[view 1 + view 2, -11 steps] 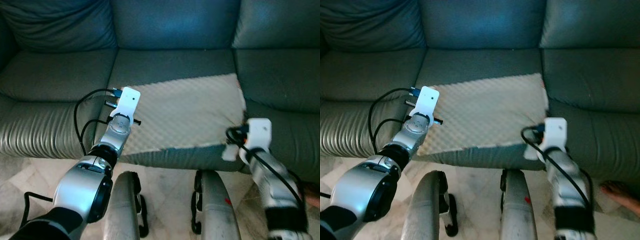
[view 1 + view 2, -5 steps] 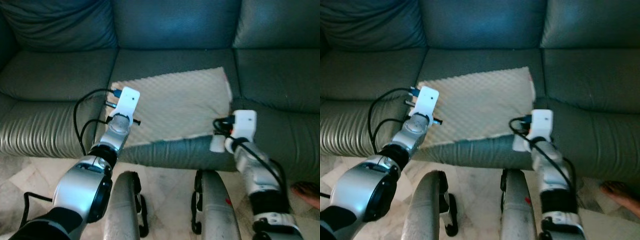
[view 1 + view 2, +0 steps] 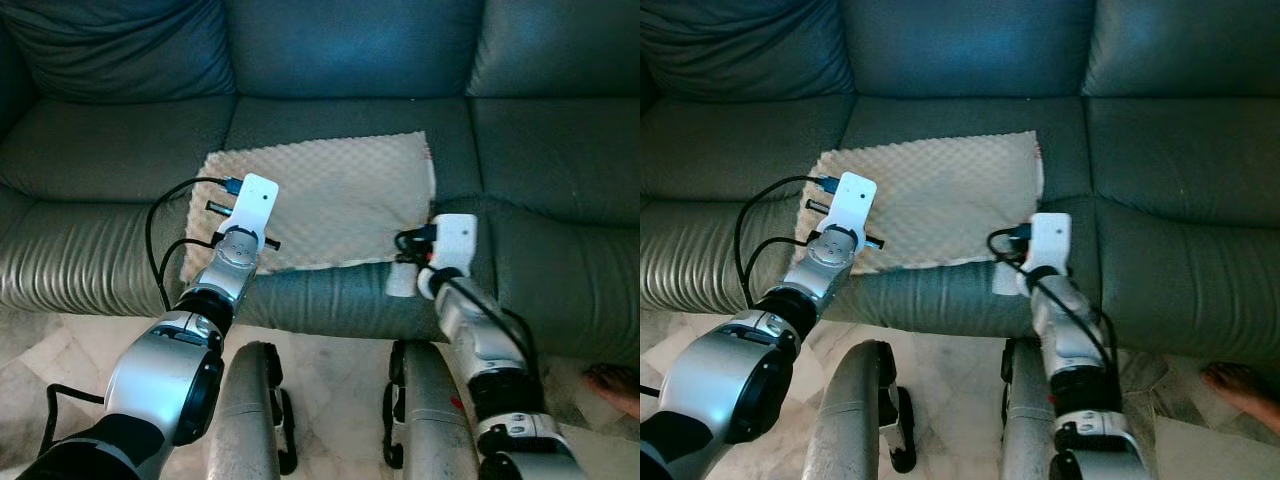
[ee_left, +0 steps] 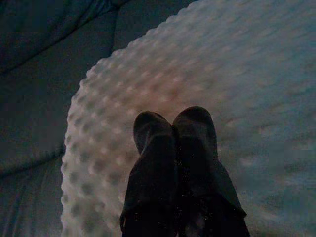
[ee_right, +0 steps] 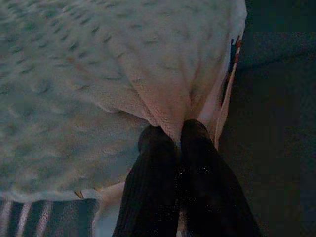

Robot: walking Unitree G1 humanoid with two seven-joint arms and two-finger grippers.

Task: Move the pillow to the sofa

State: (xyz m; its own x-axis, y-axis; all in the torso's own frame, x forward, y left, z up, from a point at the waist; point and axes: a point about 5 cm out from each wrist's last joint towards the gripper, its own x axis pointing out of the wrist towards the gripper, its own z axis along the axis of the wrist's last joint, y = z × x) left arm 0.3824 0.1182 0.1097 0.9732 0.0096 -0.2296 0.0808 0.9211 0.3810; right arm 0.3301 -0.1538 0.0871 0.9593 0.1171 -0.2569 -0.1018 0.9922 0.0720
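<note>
**Cream pillow on the middle sofa seat, pinched at its near-right corner**

The cream dimpled pillow [image 3: 315,200] lies flat on the middle seat cushion of the dark leather sofa [image 3: 110,150], its near edge along the cushion's front lip.

Left gripper [image 4: 174,129]: fingers pressed together, tips on the pillow's bumpy cover near its left end. No fold of fabric appears caught between the tips, though the dim wrist picture leaves this short of certain. From the head cameras, the left wrist [image 3: 245,225] sits over that same end.

Right gripper [image 5: 174,136]: fingers clenched on a bunched pleat of the pillow at its near-right corner, where the seam and a small red tag [image 5: 236,47] show beside the dark seat. The right wrist [image 3: 445,245] stands just off the pillow's right edge.

Both forearms reach from the pale tiled floor [image 3: 330,360] side across the sofa's front.
</note>
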